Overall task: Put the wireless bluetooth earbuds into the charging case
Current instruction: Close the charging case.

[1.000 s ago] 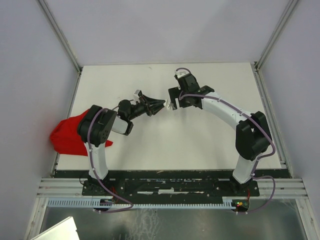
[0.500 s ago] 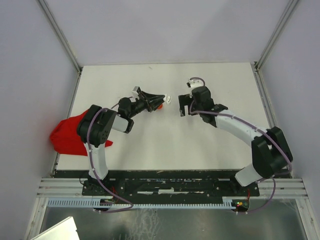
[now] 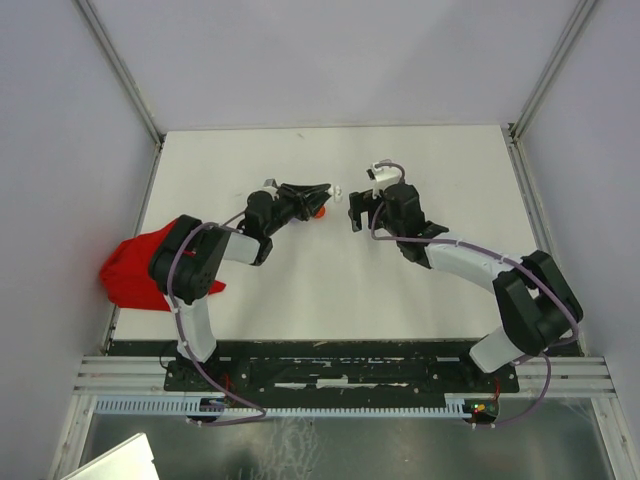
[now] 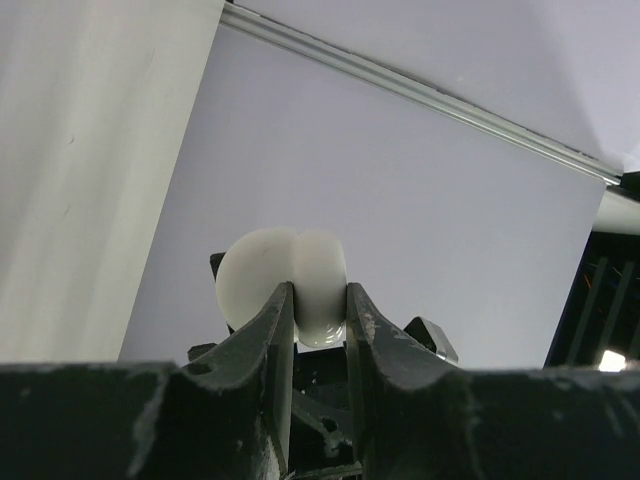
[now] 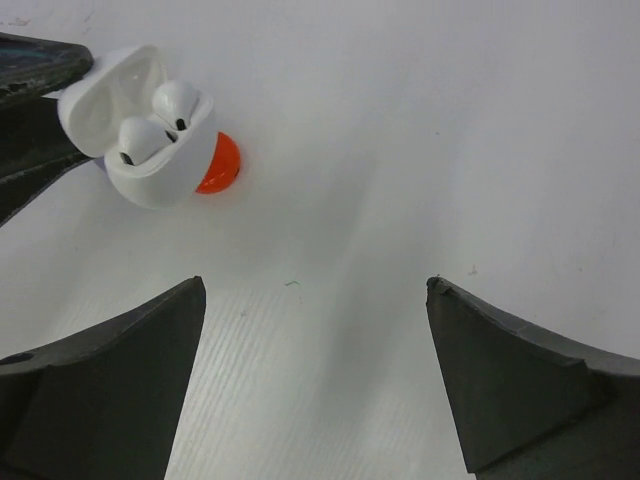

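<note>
White charging case (image 5: 160,175) stays pinched in left hand (image 4: 320,300); right hand (image 5: 315,285), spread wide and empty, has withdrawn.

Between the right claw (image 5: 315,290), jaws spread wide, and the charging case (image 5: 150,150) lies a short stretch of bare counter (image 5: 400,120) with nothing in the way. The left claw (image 4: 320,300) pinches the case and blocks its left side. An orange piece (image 5: 222,165) sits just beside its lower left. The left arm (image 3: 195,260) and right arm (image 3: 470,262) reach over the counter's middle, leaving the far strip free. A red cloth (image 3: 135,270) drapes over the left edge.
</note>
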`<action>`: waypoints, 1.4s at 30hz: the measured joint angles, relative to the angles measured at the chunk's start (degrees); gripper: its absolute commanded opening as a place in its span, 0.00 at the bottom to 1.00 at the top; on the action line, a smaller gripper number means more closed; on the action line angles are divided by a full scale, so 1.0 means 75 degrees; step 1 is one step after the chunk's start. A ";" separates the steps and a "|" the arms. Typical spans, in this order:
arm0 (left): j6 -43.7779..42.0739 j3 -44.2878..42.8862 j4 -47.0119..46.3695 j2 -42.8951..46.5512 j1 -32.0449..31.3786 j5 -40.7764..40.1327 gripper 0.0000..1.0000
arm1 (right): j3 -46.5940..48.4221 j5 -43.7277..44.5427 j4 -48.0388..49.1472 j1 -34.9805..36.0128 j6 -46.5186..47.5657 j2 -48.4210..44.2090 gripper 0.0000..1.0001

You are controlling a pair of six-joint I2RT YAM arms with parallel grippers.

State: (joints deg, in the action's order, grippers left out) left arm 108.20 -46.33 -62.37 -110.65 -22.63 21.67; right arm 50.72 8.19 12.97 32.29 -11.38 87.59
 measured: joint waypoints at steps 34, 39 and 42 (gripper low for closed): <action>0.0574 0.0487 0.0469 0.0402 -0.0507 -0.0498 0.03 | -0.0096 0.2127 0.2110 0.0621 0.1271 0.1160 0.99; 0.0195 0.0318 0.0504 0.0050 -0.0507 -0.0172 0.03 | -0.0105 0.2398 0.0863 0.0353 0.0635 0.0551 1.00; -0.0358 0.0160 0.0819 -0.0245 -0.0507 -0.0026 0.03 | -0.0207 0.2489 0.0364 0.0117 0.0341 -0.0052 1.00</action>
State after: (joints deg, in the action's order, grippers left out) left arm 105.51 -45.12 -56.23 -112.49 -26.44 21.47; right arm 49.17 26.85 15.70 33.17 -8.82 87.20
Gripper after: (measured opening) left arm 0.297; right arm 0.995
